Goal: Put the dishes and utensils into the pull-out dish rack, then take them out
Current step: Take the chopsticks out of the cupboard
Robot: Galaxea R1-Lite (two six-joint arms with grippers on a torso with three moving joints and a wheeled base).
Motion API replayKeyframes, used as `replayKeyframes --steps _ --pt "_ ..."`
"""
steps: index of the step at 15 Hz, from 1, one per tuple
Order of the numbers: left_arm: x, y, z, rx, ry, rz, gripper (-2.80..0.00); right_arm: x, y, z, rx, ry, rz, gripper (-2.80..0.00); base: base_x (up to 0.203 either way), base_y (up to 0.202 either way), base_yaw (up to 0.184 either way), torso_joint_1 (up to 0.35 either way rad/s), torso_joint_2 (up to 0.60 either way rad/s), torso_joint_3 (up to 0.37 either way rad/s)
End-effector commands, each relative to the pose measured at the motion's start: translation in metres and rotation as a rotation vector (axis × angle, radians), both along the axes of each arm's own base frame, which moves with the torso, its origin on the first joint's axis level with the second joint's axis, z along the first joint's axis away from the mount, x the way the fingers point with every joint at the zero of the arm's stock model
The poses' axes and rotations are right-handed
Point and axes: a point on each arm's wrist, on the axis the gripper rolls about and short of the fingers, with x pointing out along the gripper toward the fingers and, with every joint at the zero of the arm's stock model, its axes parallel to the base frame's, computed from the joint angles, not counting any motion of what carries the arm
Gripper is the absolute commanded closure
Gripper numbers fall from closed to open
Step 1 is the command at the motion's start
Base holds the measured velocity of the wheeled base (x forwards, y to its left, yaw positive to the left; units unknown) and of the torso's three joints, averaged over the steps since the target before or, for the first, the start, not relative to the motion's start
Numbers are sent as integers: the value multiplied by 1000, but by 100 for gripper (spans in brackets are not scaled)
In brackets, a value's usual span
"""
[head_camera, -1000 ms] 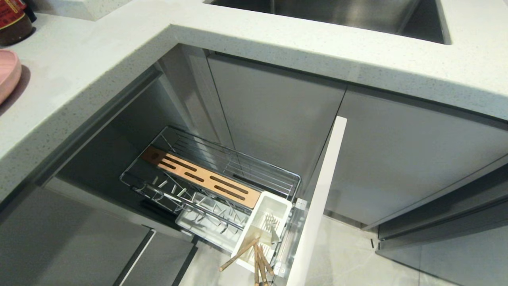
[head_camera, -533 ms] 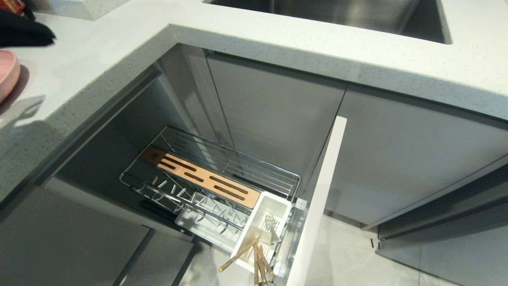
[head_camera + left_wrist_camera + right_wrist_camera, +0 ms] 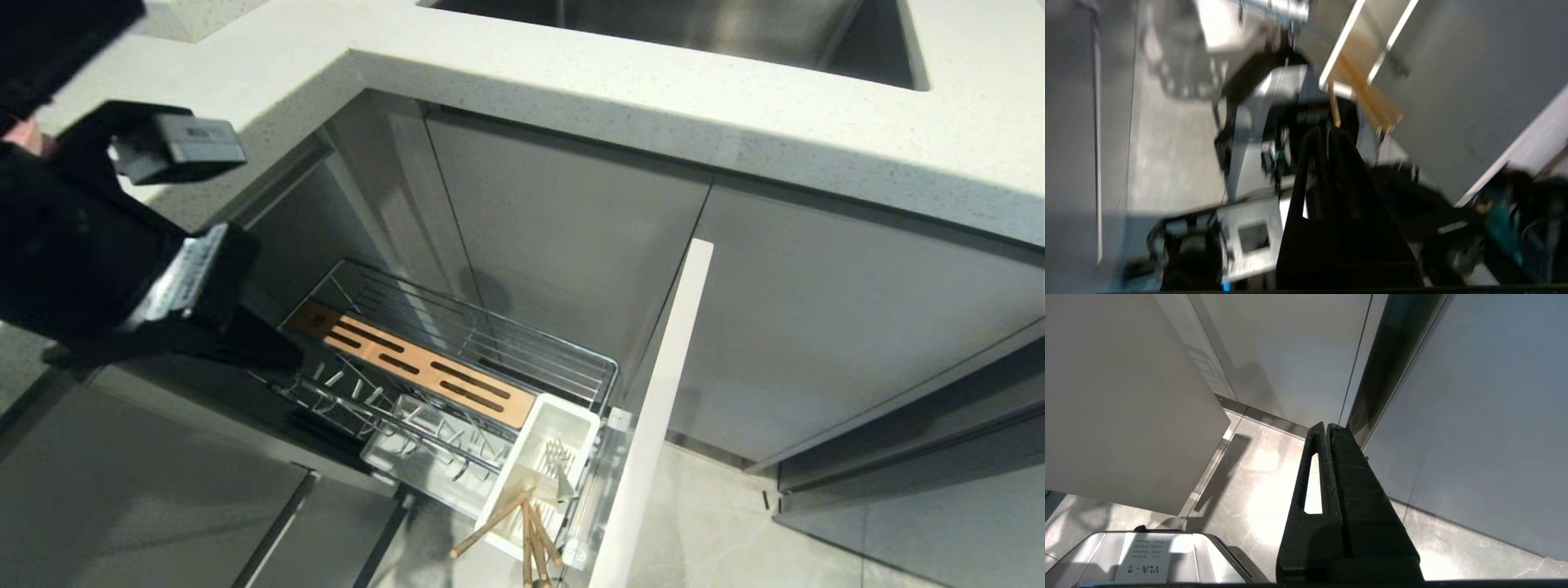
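Black left hand [image 3: 1327, 132], pressed together and empty, hangs at upper left of the head frame beside the worktop [image 3: 571, 73] edge. Centre: pull-out dish rack [image 3: 457, 359] stands drawn out, prongs bare, open room above. Lower centre: chopsticks [image 3: 522, 523] and fork [image 3: 557, 457] lean in its white cup [image 3: 563, 420], apparently loaded; right hand [image 3: 1327, 426], pressed shut, parked by the floor.

A kitchen: speckled countertop [image 3: 571, 73], steel sink [image 3: 694, 33], pull-out dish rack [image 3: 457, 359].

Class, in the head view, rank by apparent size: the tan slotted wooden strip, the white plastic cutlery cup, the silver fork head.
1. Tan slotted wooden strip
2. White plastic cutlery cup, nearer the camera, yet it looks smaller
3. Silver fork head
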Motion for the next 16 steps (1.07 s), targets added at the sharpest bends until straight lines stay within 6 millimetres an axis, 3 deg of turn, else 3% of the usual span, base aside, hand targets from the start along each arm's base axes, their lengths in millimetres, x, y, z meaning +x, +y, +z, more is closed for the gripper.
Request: replayKeyframes --steps 1,2,3,11,16 --pt "22 -24 -22 64 123 -34 0 0 0 0 0 0 0 0 0 0 0 0 0 0" --pt "26 -33 -31 77 190 -68 0 0 0 0 0 0 0 0 0 0 0 0 0 0" --pt "30 -42 -40 83 264 -100 -280 0 0 0 0 0 -1 0 0 0 0 0 0 0" --pt "75 -88 -109 179 596 -272 -280 0 0 0 0 0 0 0 0 0 0 0 0 0" --pt "103 -105 -154 249 716 -253 -280 0 0 0 0 0 0 0 0 0 0 0 0 0"
